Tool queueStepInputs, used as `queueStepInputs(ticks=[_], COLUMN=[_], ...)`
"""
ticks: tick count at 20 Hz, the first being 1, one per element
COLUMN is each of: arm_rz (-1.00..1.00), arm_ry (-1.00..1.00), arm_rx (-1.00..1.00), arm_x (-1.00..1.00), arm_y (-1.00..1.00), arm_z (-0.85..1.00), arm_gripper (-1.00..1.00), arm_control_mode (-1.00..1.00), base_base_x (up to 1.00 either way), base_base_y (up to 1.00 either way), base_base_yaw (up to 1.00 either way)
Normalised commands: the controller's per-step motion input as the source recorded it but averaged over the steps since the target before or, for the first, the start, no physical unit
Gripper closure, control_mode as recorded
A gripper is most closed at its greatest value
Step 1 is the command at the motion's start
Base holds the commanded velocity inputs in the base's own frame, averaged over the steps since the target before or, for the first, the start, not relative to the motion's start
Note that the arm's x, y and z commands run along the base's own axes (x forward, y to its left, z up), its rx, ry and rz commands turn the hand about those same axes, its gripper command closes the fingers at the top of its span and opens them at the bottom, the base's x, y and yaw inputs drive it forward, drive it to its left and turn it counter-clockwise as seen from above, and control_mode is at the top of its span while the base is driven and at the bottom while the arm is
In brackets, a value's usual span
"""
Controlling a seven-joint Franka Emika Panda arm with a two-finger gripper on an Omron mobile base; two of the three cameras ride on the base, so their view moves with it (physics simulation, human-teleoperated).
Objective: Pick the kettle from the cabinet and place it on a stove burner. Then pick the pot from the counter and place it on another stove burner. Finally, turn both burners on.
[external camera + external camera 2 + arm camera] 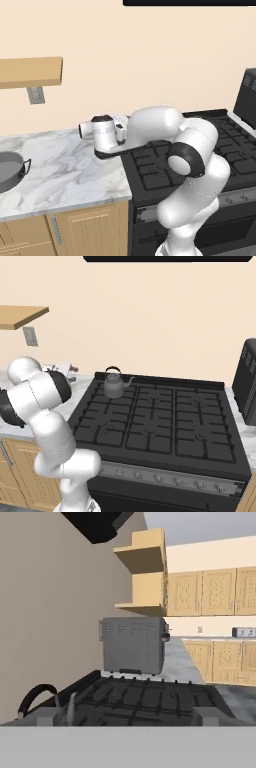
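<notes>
The dark grey kettle [114, 384] stands upright on the rear left stove burner [121, 397]; its black arched handle [34, 696] shows at the lower left of the hand view. My gripper [127, 714] is open and holds nothing. It hangs just left of the kettle [70, 370], apart from it, and faces right across the cooktop. The wide grey pot [8, 170] sits on the white marble counter [75, 170] at the far left. The tan cabinet shelf [30, 71] hangs on the wall above the counter.
A dark boxy appliance [247, 382] stands on the counter right of the stove [165, 421]. A row of knobs [160, 479] lines the stove's front panel. My arm's elbow hides the stove's left rear in the left base view. Wooden cabinets [215, 592] line the far wall.
</notes>
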Motion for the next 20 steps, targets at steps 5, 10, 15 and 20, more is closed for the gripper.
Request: queueStepInputs(ticks=[5, 10, 15, 20], arm_rz=[0.00, 0.00, 0.01, 0.04], arm_ry=[-0.08, -0.02, 0.00, 0.00], arm_rx=[0.15, 0.20, 0.25, 0.25], arm_x=[-0.78, -0.71, -0.30, -0.14], arm_y=[-0.01, -0.11, 0.04, 0.23], arm_z=[0.07, 0.01, 0.01, 0.00], arm_gripper=[-1.00, -1.00, -1.00, -1.00], arm_control_mode=[-1.00, -1.00, -1.00, -1.00], base_base_x=[0.00, 0.00, 0.00, 0.00], base_base_y=[0.00, 0.00, 0.00, 0.00], base_base_yaw=[0.00, 0.00, 0.00, 0.00])
